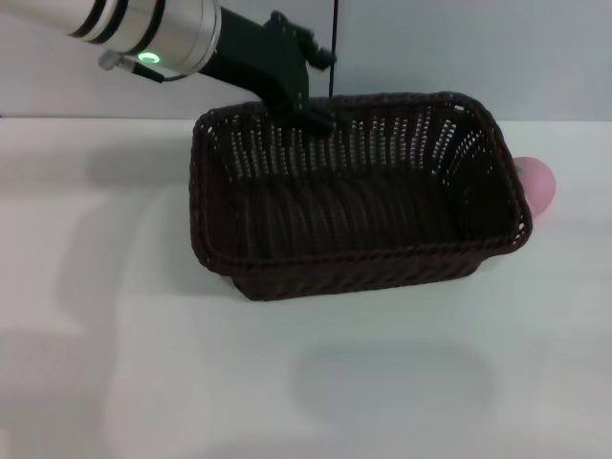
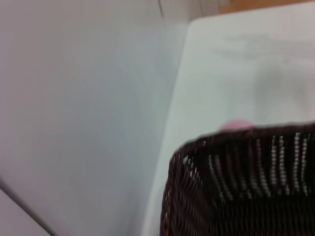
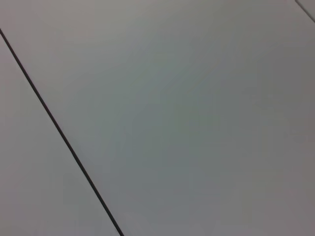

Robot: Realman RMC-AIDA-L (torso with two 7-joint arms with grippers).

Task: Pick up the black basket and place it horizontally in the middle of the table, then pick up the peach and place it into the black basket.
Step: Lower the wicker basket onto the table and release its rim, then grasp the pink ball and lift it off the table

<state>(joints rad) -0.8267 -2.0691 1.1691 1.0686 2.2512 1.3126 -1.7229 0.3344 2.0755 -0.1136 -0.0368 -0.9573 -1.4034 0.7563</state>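
left hand point(image 1: 320, 117) lets go of the black basket point(image 1: 354, 196) at its far rim, leaving it lengthwise mid-bench point(image 1: 143, 363); peach point(image 1: 537, 184) waits just beside its right end.

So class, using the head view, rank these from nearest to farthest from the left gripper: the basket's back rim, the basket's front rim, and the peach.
1. Back rim of the black basket: the left gripper sits right at it.
2. Front rim: across the basket, toward the robot.
3. The peach: outside the basket's right end, on the table.
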